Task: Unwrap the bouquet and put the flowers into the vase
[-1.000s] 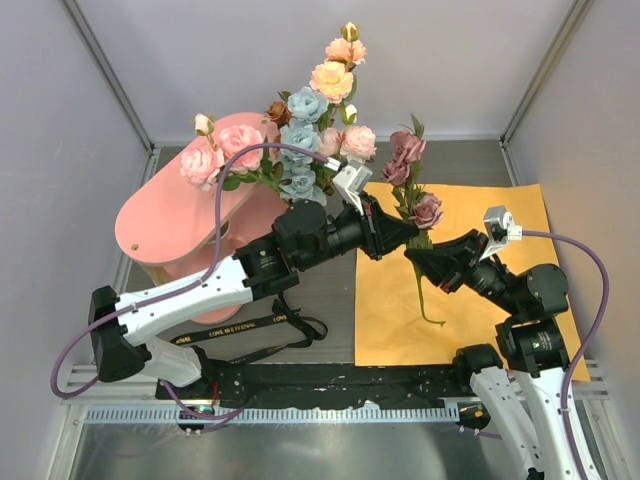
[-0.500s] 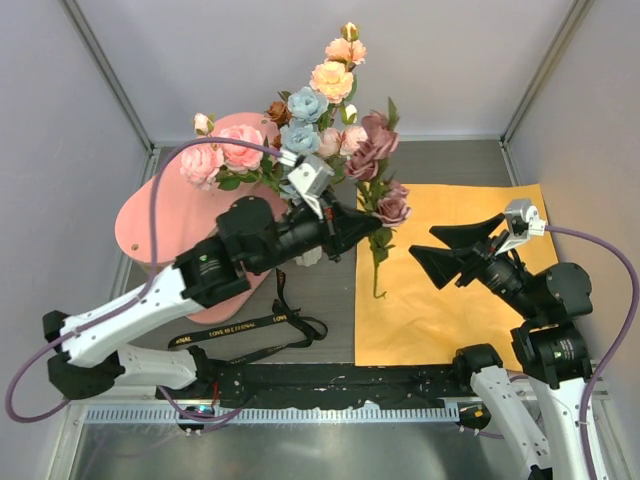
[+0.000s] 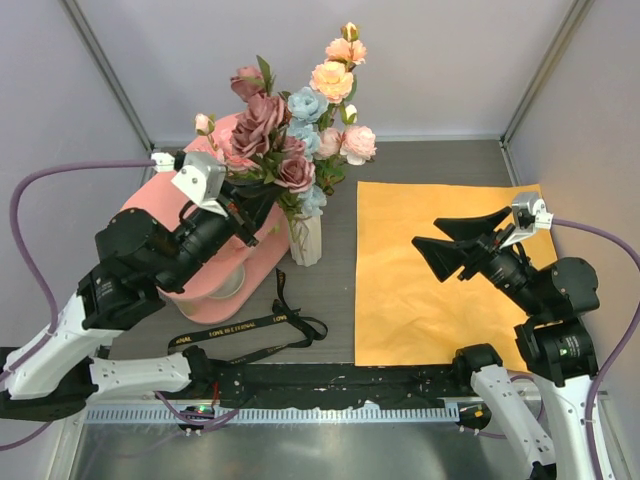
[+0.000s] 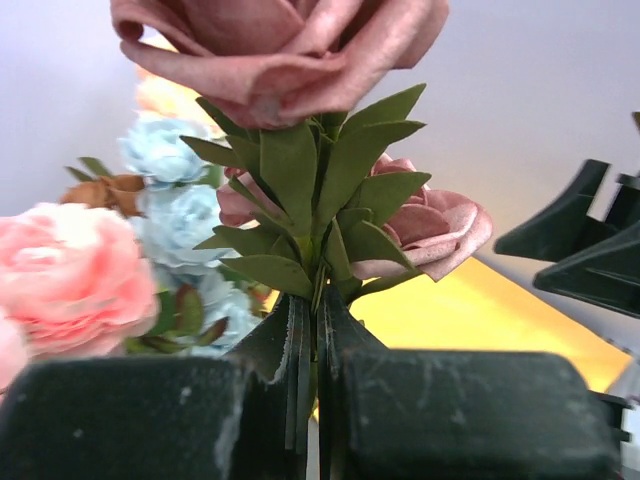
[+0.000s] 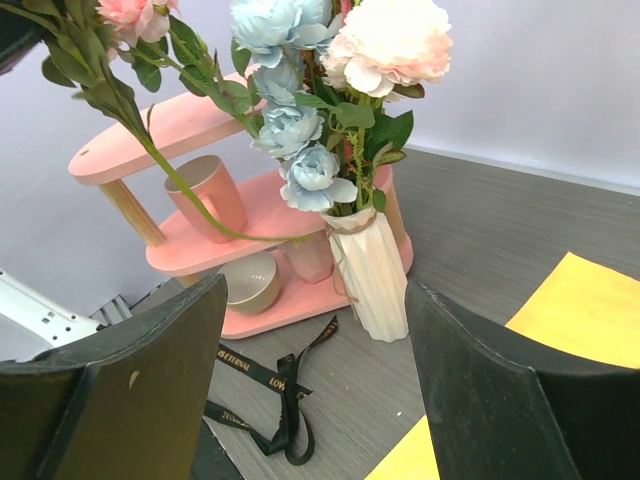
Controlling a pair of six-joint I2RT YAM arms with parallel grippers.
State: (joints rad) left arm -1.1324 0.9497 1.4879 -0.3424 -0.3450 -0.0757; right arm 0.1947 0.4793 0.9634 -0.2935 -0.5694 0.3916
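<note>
Over by the pink shelf [image 5: 180, 125], the left gripper [image 4: 312, 305] now holds the dusky mauve roses [image 3: 265, 120] high, its jaws pinched tight on the stem just under the leaves. A second ago that stem hung above the left part of the orange paper [image 3: 440, 300], with both grippers on it. Since then the right gripper [image 3: 455, 245] has let go and drawn back; it hovers over the paper with its jaws spread wide and nothing between them. The left arm has carried the roses across to the white vase [image 3: 306, 240], where the pink, peach and pale blue flowers [image 3: 330, 80] already stand. The stem curves down towards the vase's rim, though I cannot tell whether its end is inside. The black ribbon [image 3: 250, 335] lies loose on the table, so the unwrapping looks done and only this last stem seems left to seat.
</note>
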